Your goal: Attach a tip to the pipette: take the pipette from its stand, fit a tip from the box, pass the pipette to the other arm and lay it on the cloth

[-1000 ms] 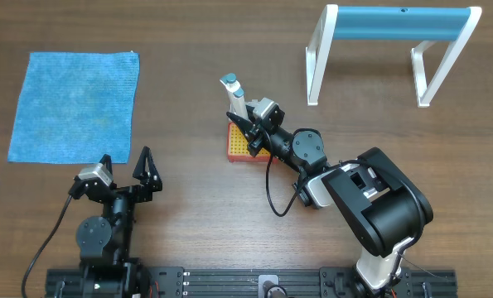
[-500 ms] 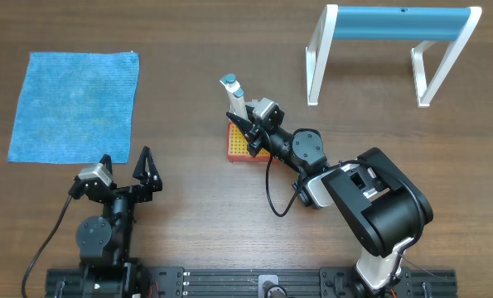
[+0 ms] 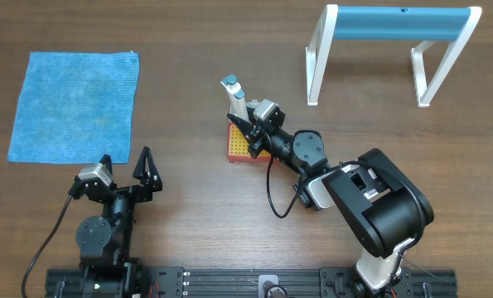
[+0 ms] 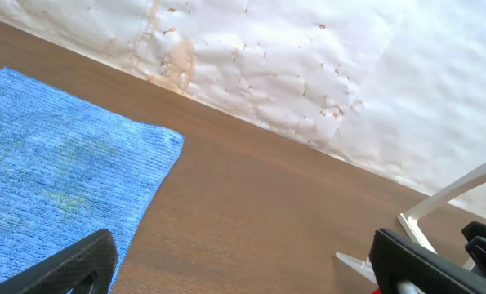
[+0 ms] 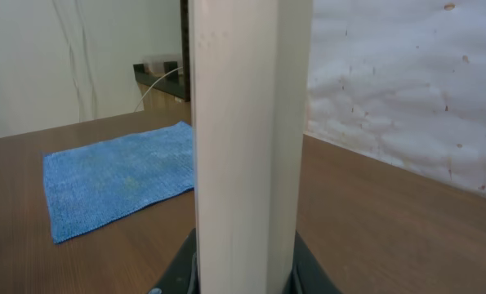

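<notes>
My right gripper [image 3: 248, 130] is shut on the white pipette [image 3: 235, 99], holding it upright over the orange tip box [image 3: 238, 147] near the table's middle. The pipette's blue-capped top points away from the arm, and its lower end is hidden behind the fingers. In the right wrist view the pipette's body [image 5: 247, 139] stands between the right gripper [image 5: 247, 273]. My left gripper [image 3: 123, 165] rests open near the front left, just in front of the blue cloth [image 3: 74, 106]. The cloth [image 4: 55, 180] lies flat beyond the left gripper [image 4: 243, 282], which holds nothing.
The white stand with a blue top bar [image 3: 393, 51] sits at the back right, and one of its legs [image 4: 459, 196] appears in the left wrist view. The cloth [image 5: 120, 175] lies far off behind the pipette. Bare wood spans between cloth and tip box.
</notes>
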### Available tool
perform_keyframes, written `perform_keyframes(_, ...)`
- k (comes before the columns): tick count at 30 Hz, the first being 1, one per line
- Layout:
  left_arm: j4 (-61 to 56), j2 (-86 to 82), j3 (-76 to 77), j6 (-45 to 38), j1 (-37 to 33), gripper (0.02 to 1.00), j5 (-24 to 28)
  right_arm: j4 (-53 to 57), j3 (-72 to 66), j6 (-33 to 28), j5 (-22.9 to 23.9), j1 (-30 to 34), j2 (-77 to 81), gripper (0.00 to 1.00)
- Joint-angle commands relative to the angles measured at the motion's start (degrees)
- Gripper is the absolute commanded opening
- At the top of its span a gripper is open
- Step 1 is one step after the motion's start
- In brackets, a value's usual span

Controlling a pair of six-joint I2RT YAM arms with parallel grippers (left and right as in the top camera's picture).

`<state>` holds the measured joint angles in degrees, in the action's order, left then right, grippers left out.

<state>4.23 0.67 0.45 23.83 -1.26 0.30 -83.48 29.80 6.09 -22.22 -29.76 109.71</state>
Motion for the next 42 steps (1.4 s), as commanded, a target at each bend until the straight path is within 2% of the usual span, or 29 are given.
perform_keyframes(1,0.3,-0.3,-0.1,-0.8,-0.2,0.998,0.4,0.7,-0.6,-0.8,0.5,-0.4,-1.5,0.080)
perform_keyframes(10,0.3,-0.3,-0.1,-0.8,-0.2,0.998,0.4,5.4,-0.6,-0.9,0.5,-0.4,0.7,0.080)
perform_keyframes(25,0.3,-0.3,-0.1,-0.8,-0.2,0.998,0.4,-0.3,-4.9,-0.8,0.5,-0.4,7.8,0.080)
perform_keyframes(29,0.3,-0.3,-0.1,-0.8,-0.2,0.996,0.4,-0.4,-4.4,-0.8,0.5,-0.4,5.6,0.073)
perform_keyframes(35,0.3,-0.3,-0.1,-0.8,-0.2,0.996,0.4,-0.1,-1.0,-0.8,0.5,-0.4,-8.2,0.080)
perform_keyframes(40,0.3,-0.3,-0.1,-0.8,-0.2,0.996,0.4,6.0,-0.4,-0.8,-0.1,-0.5,-20.4,0.080)
perform_keyframes(41,0.3,-0.3,-0.1,-0.8,-0.2,0.998,0.4,10.5,0.4,-0.8,-2.1,-0.5,-23.2,0.080)
perform_keyframes(42,0.3,-0.3,-0.1,-0.8,-0.2,0.996,0.4,21.8,3.1,-0.8,-5.7,-0.4,-27.7,0.080)
